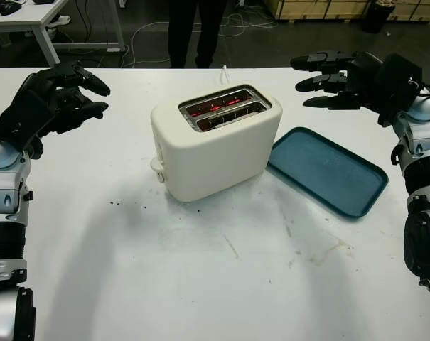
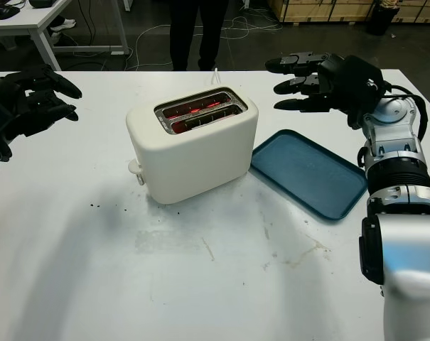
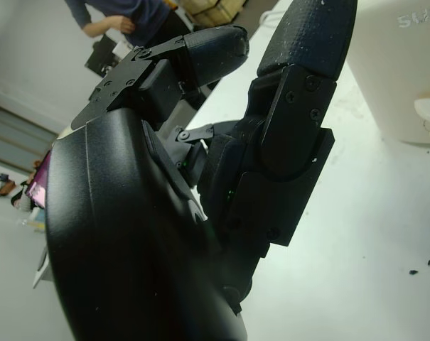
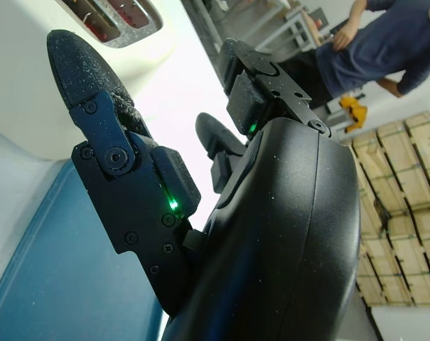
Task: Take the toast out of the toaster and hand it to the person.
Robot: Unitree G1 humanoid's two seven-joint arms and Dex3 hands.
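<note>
Judging this as pre-reach: we hold both hands, left [image 1: 55, 99] and right [image 1: 342, 78], open and empty beside the toaster [image 1: 215, 142]; next, keep waiting while its slots glow [image 1: 224, 108].

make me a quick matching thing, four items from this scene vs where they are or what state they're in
Things:
1. toaster
2. tray
3. left hand
4. right hand

States or places:
a. open, raised above the tray's far end
b. slots glowing red inside
c. flat on the table, beside the toaster
d. open, raised over the table, off the toaster's lever end

Pairs: 1-b, 2-c, 3-d, 4-a
</note>
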